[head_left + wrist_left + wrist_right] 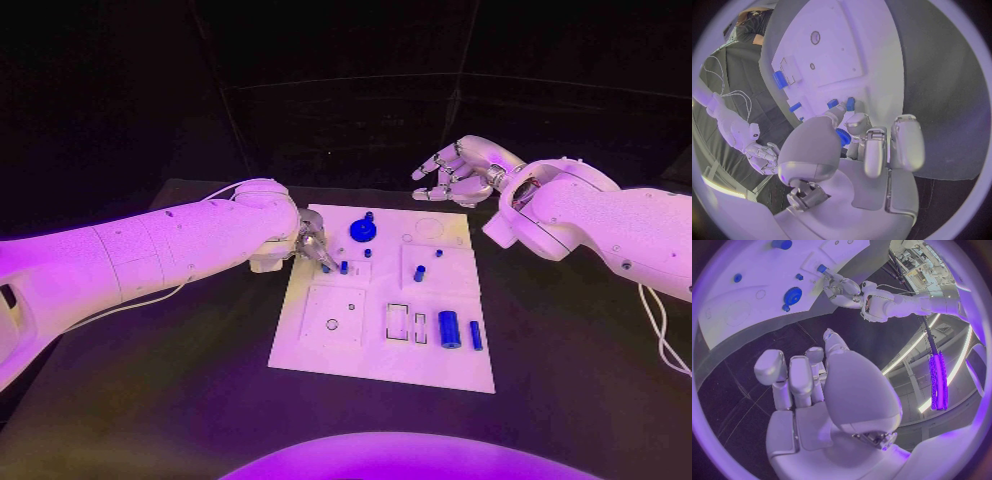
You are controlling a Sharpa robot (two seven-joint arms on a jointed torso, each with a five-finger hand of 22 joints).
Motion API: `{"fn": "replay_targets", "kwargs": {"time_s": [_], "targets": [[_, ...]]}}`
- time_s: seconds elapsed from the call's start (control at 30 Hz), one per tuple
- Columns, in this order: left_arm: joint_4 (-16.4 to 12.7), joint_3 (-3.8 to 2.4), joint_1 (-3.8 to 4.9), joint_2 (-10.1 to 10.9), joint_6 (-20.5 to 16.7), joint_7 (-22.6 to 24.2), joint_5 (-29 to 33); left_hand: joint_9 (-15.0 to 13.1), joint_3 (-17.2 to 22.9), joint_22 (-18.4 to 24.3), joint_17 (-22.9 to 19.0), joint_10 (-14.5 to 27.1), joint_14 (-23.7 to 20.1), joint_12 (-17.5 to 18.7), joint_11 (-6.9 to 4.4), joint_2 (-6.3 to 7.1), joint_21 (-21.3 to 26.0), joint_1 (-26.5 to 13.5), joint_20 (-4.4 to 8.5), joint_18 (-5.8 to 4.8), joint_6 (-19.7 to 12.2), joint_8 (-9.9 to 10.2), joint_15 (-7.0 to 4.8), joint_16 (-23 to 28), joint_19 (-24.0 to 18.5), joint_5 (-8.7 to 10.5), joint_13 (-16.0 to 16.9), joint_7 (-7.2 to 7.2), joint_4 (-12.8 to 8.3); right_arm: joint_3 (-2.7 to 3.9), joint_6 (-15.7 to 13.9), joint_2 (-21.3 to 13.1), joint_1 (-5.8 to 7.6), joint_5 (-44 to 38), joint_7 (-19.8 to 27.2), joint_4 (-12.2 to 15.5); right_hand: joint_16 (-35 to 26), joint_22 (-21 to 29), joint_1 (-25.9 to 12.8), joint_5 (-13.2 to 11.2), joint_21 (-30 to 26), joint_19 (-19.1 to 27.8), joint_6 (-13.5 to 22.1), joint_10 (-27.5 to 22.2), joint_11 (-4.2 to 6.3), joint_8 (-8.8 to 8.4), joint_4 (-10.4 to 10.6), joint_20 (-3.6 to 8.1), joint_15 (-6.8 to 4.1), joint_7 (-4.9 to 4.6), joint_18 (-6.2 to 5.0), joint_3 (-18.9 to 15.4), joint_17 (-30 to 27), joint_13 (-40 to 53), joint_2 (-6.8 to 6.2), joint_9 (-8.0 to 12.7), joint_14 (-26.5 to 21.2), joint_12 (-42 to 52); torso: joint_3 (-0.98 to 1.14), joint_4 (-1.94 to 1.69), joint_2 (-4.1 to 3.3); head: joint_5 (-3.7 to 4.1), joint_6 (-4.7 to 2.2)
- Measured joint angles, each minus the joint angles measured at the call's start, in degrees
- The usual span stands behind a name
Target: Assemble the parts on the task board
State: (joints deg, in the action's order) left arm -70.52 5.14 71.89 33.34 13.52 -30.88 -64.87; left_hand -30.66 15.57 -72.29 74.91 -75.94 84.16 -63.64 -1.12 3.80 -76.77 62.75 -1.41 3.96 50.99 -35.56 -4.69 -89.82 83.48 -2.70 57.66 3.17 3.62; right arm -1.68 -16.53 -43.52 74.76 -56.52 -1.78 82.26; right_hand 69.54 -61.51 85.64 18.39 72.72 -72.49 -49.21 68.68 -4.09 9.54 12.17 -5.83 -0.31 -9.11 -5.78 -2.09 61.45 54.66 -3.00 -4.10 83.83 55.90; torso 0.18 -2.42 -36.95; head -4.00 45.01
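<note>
Head view: the white board [378, 335] lies in the middle of the black table [577, 400], its long axis running away from the robot. On it, near the close right corner, a thick blue cylinder [449, 329] and a thinner blue pin [476, 335] lie side by side, both lengthwise along the board. Farther up stand two small blue pegs [420, 272], and near the far edge sits a round blue gear [362, 231].

The left hand [313, 250] is at the board's left edge, fingertips raised above the plate, close to the short blue pegs; whether they pinch one, I cannot tell.

The right hand [459, 170] hovers beyond the board's far right corner, fingers apart and loosely curled, holding nothing.
</note>
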Motion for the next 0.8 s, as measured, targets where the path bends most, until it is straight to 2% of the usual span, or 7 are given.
{"fn": "replay_targets", "kwargs": {"time_s": [0.17, 0.4, 0.63, 0.67, 0.7, 0.73, 0.8], "targets": [[-0.4, 0.09, -0.16, 1.0, -1.1, -0.1, 0.6, 0.4, -4.9, 0.1, 0.0, 0.3, 0.0, 0.7, 0.31, 1.49, 0.2, -4.0, 0.0, 0.0, -0.1, 0.7, 0.0, 0.0, 0.0, 0.0, -0.7, 0.12, 3.3, 0.0, 0.0, 0.0, 0.0, 0.0, 0.0, 0.0, 0.0, 0.1, 0.0, 0.0, 0.0, 0.0, 0.2, -0.2, 0.22, 0.0, 0.2, 0.0, 0.0, -0.21, 0.0, 0.2, -0.1, -0.1, 0.0, 0.0, 0.0, 0.0, -0.02, -0.01, 0.0, 0.01, -0.12], [-1.2, 0.08, -0.17, 2.3, -3.7, 0.0, 2.5, 2.0, -9.0, 0.0, 0.0, 0.5, 0.0, 1.1, 0.53, 1.72, 0.2, -4.7, 0.0, 0.0, -1.6, 2.1, 0.0, 0.0, 0.0, 0.0, -1.4, 0.7, 6.1, 0.0, 0.0, -0.1, 0.0, 0.1, 0.1, -0.1, 0.0, 0.1, 0.0, 0.0, 0.0, 0.0, 0.2, -0.2, 0.22, 0.0, 0.2, 0.0, 0.0, -0.21, 0.0, 0.2, -0.1, -0.1, 0.0, 0.0, 0.0, 0.0, -0.02, -0.01, 0.0, 0.18, -0.13], [-1.7, 0.09, -0.27, 3.1, -7.4, 1.2, 4.7, 3.5, -11.7, 0.7, 0.0, 3.4, -0.2, 5.3, 1.22, -0.32, 1.0, -2.6, -0.57, 0.0, -2.9, 3.3, 0.64, 0.0, -0.1, 0.0, -6.0, 1.41, 7.4, 0.0, 0.0, 0.0, -0.01, 0.1, 0.1, -0.2, 0.0, 0.2, -0.2, 0.0, -0.2, 0.2, 0.2, -0.2, 0.21, 0.0, 0.2, 0.2, 0.0, -0.21, 0.0, 0.2, -0.1, -0.1, 0.24, 0.0, 0.0, 0.0, -0.01, -0.01, 0.0, 0.28, 0.06], [-1.7, 0.09, -0.28, 3.3, -8.1, 1.8, 5.4, 3.8, -12.2, 1.6, 0.0, 4.5, -0.2, 7.0, 1.33, -0.68, 1.8, -2.3, -0.85, 0.0, -3.1, 3.5, 0.64, 0.0, -0.4, 0.0, -8.0, 1.61, 7.5, 0.0, 0.0, 0.0, -0.01, 0.1, 0.1, -0.3, 0.0, 0.2, -0.2, 0.0, -0.2, 0.2, 0.2, -0.2, 0.21, 0.0, 0.2, 0.2, 0.0, -0.21, 0.0, 0.2, -0.1, -0.1, 0.24, 0.0, 0.0, 0.0, -0.01, -0.01, 0.0, 0.29, 0.07], [-1.7, 0.09, -0.28, 3.4, -8.8, 2.4, 6.0, 4.1, -12.8, 3.9, 0.0, 6.8, -0.1, 10.2, 1.59, -0.84, 3.7, -1.6, -1.05, 0.35, -3.6, 3.9, 0.98, 0.3, -1.4, 0.01, -11.4, 1.95, 7.6, 0.0, 0.0, 0.0, -0.01, 0.1, 0.1, -0.3, 0.0, 0.2, -0.2, 0.0, -0.2, 0.2, 0.2, -0.2, 0.21, 0.0, 0.2, 0.2, 0.0, -0.21, 0.0, 0.2, -0.1, -0.1, 0.24, 0.0, 0.0, 0.0, -0.01, -0.01, 0.0, 0.32, 0.07], [-1.6, 0.09, -0.28, 3.4, -9.4, 3.2, 6.6, 4.5, -13.2, 7.2, 0.0, 9.4, -0.1, 13.4, 1.89, -1.0, 6.6, -0.9, -1.25, 1.4, -4.4, 4.3, 1.39, 1.4, -2.9, 0.01, -14.5, 2.28, 7.8, 0.0, 0.0, 0.0, -0.01, 0.1, 0.1, -0.3, 0.0, 0.2, -0.2, 0.0, -0.2, 0.2, 0.2, -0.2, 0.21, 0.0, 0.2, 0.2, 0.0, -0.21, 0.0, 0.2, -0.1, -0.1, 0.24, 0.0, 0.0, 0.0, 0.0, -0.01, 0.0, 0.33, 0.07], [-1.3, 0.09, -0.28, 3.5, -10.7, 5.4, 8.3, 5.3, -14.4, 16.8, 0.0, 13.7, -0.2, 17.6, 2.81, -1.03, 15.3, 0.5, -1.88, 3.3, -6.2, 5.2, 2.1, 5.8, -7.5, 0.0, -17.5, 3.1, 8.0, 0.0, 0.0, 0.0, -0.01, 0.1, 0.1, -0.4, 0.0, 0.2, -0.2, 0.0, -0.2, 0.2, 0.2, -0.2, 0.21, 0.0, 0.2, 0.2, 0.0, -0.21, 0.0, 0.2, -0.1, -0.1, 0.24, 0.0, 0.0, 0.0, 0.01, -0.01, 0.0, 0.36, 0.07]]}}
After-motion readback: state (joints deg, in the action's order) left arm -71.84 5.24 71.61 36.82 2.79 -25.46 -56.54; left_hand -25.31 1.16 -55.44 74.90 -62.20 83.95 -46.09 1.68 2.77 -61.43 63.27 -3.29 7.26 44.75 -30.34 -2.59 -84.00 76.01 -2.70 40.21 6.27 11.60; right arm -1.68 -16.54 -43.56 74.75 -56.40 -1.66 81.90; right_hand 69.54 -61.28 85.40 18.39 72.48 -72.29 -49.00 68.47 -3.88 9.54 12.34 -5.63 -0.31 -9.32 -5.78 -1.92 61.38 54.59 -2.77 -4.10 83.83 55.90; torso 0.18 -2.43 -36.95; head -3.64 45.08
